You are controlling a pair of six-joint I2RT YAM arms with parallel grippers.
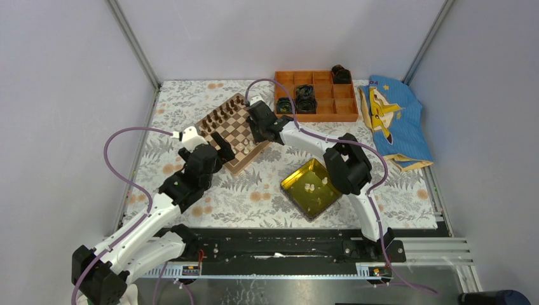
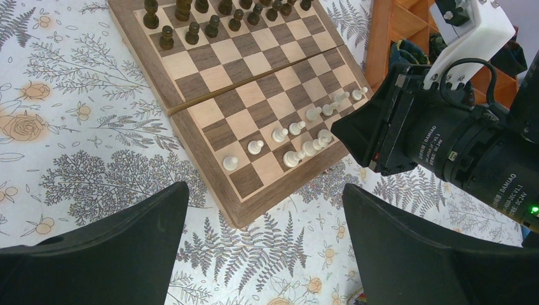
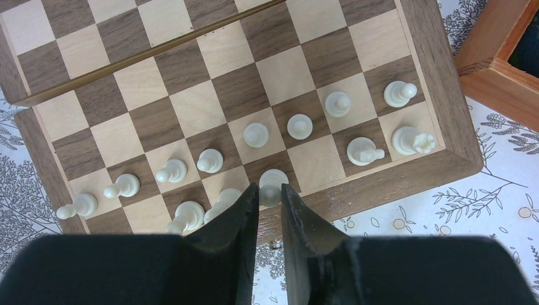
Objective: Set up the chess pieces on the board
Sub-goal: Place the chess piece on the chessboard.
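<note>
The board (image 3: 222, 51) is a wooden chessboard that lies left of the table's middle (image 1: 236, 126), towards the back. Several cream-white chess pieces (image 3: 299, 126) stand in its two near rows. My right gripper (image 3: 270, 190) hangs over the board's near edge, its jaws opening narrowly at one white chess piece (image 3: 272, 181) standing on a dark square of the edge row. My left gripper (image 2: 266, 187) is open and hovers over the cloth just off the board's corner (image 2: 245, 219), holding nothing. In the top view the left gripper (image 1: 222, 147) is left of the right gripper (image 1: 253, 136).
Dark brown pieces (image 2: 191, 28) fill the board's far rows. A yellow tray (image 1: 295, 171) right of the board holds a few white pieces (image 1: 309, 187). An orange compartment box (image 1: 318, 114) stands at the back, a blue cloth (image 1: 394, 117) to its right.
</note>
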